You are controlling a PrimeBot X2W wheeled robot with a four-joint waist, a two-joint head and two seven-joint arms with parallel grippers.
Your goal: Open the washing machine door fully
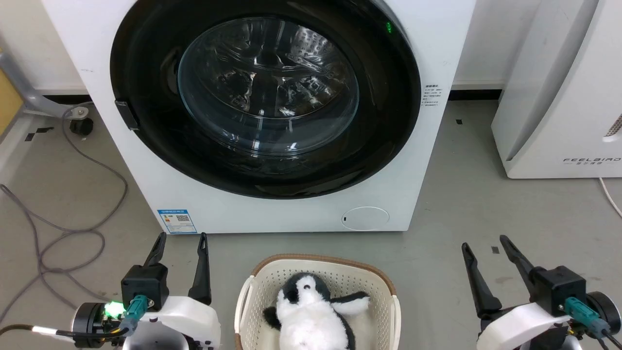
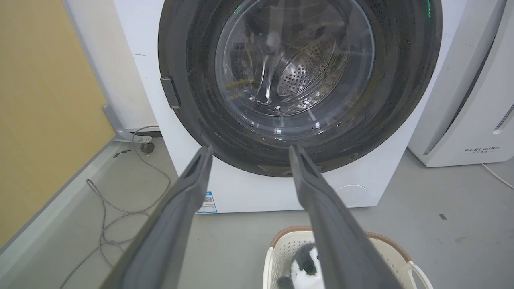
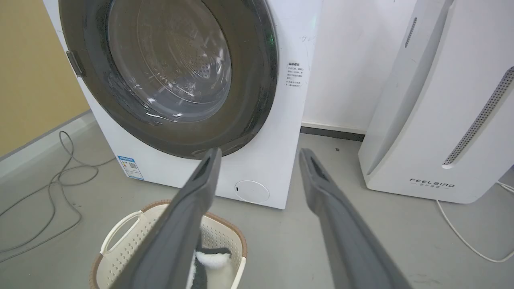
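Observation:
The white washing machine (image 1: 272,214) stands straight ahead on the floor. Its washing machine door (image 1: 265,97), a glossy black disc with a clear glass bowl, lies flat against the front, closed, with a small dark tab (image 1: 127,114) at its left edge. The door (image 2: 299,76) faces the left wrist view and the door (image 3: 168,72) shows at the upper left of the right wrist view. My left gripper (image 1: 182,239) hovers low at the lower left, open and empty. My right gripper (image 1: 485,243) stands open at the lower right, well short of the machine.
A cream laundry basket (image 1: 384,287) holding a black-and-white plush penguin (image 1: 311,311) sits on the floor between my grippers. A white FEELBIRD appliance (image 1: 559,92) stands to the right. Grey cables (image 1: 73,233) loop on the floor at the left, by a yellow panel (image 2: 44,112).

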